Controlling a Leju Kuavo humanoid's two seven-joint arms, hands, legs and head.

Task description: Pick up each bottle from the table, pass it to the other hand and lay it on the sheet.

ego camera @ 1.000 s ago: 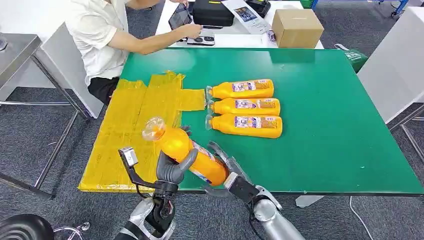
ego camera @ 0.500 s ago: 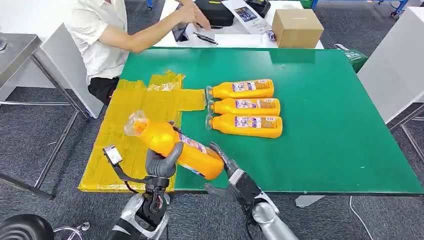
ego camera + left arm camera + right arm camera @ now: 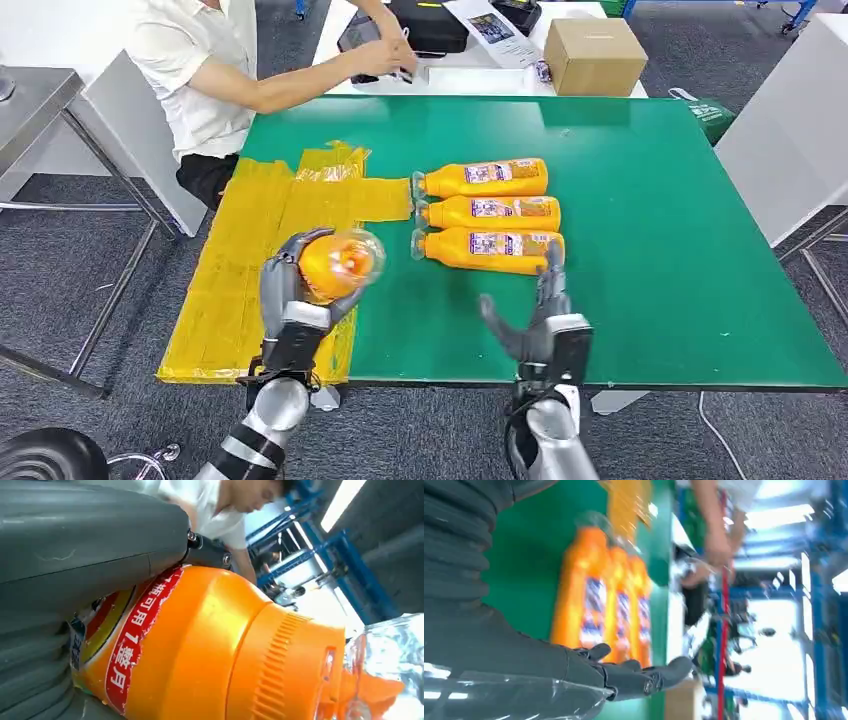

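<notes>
My left hand (image 3: pixel 292 300) grips an orange bottle (image 3: pixel 335 264) with a clear cap, held above the yellow sheet (image 3: pixel 262 250) with the cap end turned toward me. The left wrist view shows the same bottle (image 3: pixel 210 650) close up under the grey thumb. My right hand (image 3: pixel 540 325) is open, fingers spread and pointing up, near the table's front edge just in front of three orange bottles (image 3: pixel 492 211) lying side by side on the green table (image 3: pixel 660 240). In the right wrist view those bottles (image 3: pixel 599 595) lie beyond the open fingers (image 3: pixel 649 676).
A person in a white shirt (image 3: pixel 200 70) sits at the far left corner, hands at a white table with a black case (image 3: pixel 425 25) and a cardboard box (image 3: pixel 594 55). A grey metal table (image 3: pixel 40 100) stands to the left.
The right hand has let go of the bottle and swung right, now open and upright. The left hand has turned the bottle so its cap faces the camera.
</notes>
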